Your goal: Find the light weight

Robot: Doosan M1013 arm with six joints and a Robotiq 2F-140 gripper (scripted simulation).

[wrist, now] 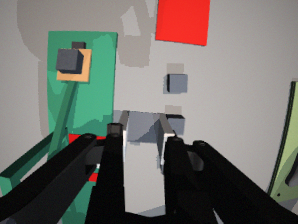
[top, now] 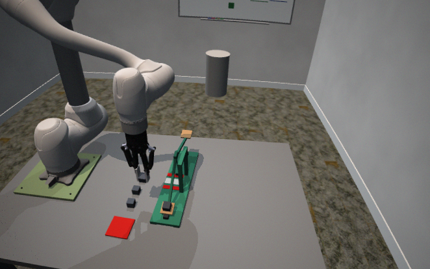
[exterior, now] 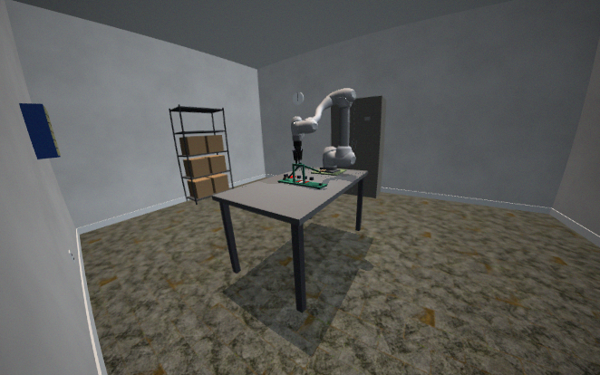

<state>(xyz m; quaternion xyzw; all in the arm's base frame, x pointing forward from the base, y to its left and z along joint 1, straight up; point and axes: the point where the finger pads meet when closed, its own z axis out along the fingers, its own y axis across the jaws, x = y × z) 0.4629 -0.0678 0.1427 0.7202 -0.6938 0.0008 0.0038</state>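
My gripper is shut on a dark grey weight, left of the balance base in the top view. Two similar weights stand on the table; any weight behind the held one is hidden. Another weight sits on the near pan, which is down. The far pan is up and empty. The pointer seems to be over the far red field. The red dish lies flat and empty.
The green balance frame stands upright beside my gripper, its beam tilted. A small dark block is on the base under the near pan. The arm's green mounting plate is at the left in the top view.
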